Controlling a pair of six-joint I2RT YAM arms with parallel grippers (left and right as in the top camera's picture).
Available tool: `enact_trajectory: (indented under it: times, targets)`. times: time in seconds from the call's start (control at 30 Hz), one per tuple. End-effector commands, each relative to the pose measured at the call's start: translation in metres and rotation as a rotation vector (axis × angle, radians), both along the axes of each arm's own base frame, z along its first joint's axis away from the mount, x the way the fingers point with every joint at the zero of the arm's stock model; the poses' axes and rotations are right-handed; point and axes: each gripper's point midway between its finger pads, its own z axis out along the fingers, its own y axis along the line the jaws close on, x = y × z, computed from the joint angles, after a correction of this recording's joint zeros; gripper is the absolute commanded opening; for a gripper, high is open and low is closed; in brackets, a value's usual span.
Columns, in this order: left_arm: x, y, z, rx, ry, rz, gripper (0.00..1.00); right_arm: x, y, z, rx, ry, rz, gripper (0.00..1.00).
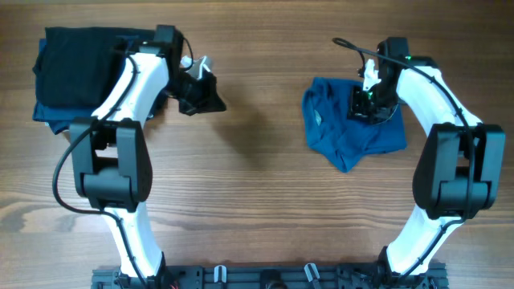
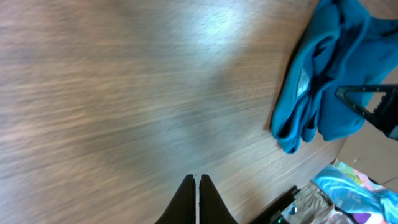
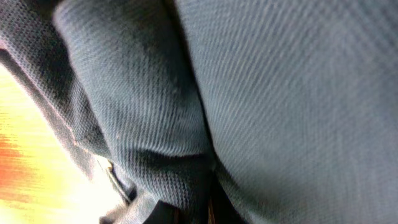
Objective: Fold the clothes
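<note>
Pickup is the step you're on, not folding proper; the blue polo shirt (image 1: 337, 138) lies in a crumpled heap on the right half of the table (image 1: 257, 193), nothing flattened, no crease made, so I'd judge the task barely begun. Your right gripper (image 1: 366, 109) is down on the upper right part of the heap; its wrist view is all blue weave, bunching toward the closed fingertips at the bottom edge, which reads as a pinch on a fold of the shirt. Your left gripper (image 2: 198, 198) hangs over bare wood, well apart from the shirt, fingers pressed together on nothing.

Next move, as I see it: lift and shake or drag the shirt open so it lies flat; you'll want the left gripper over there, opened, to take a second corner, since one pinch alone will only hoist a lump; which part of the shirt the right holds, I cannot tell.

Count: one blue shirt; one stack at the far left corner, a black garment (image 1: 74, 64) on a navy garment (image 1: 48, 114); two arms.
</note>
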Motion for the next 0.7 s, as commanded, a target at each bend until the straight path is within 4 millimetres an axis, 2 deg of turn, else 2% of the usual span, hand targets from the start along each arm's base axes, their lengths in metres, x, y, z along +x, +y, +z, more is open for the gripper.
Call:
enact_trajectory:
  times: [0.0,0.13,0.23,0.33,0.5,0.67]
  targets:
    - [-0.004,-0.039,-0.007,-0.012,0.015,-0.019,0.04,0.018,-0.014,0.051,-0.053,-0.126,0.001,0.04]
    - [-0.002,-0.079,-0.015,-0.022,-0.007,-0.032,0.04,0.021,-0.014,0.087,-0.055,-0.201,-0.001,0.04]
    - [-0.002,-0.100,-0.035,-0.004,0.015,-0.014,0.04,0.015,-0.014,0.104,-0.056,-0.229,-0.001,0.04]
    - [-0.006,-0.115,-0.062,0.004,0.057,-0.010,0.04,0.006,-0.012,0.112,-0.054,-0.223,0.018,0.04]
    - [-0.017,-0.129,-0.104,0.021,0.098,-0.043,0.04,-0.004,-0.006,0.113,-0.024,-0.200,0.057,0.04]
    - [-0.026,-0.135,-0.128,0.035,0.126,-0.065,0.04,-0.007,0.004,0.113,0.007,-0.190,0.074,0.04]
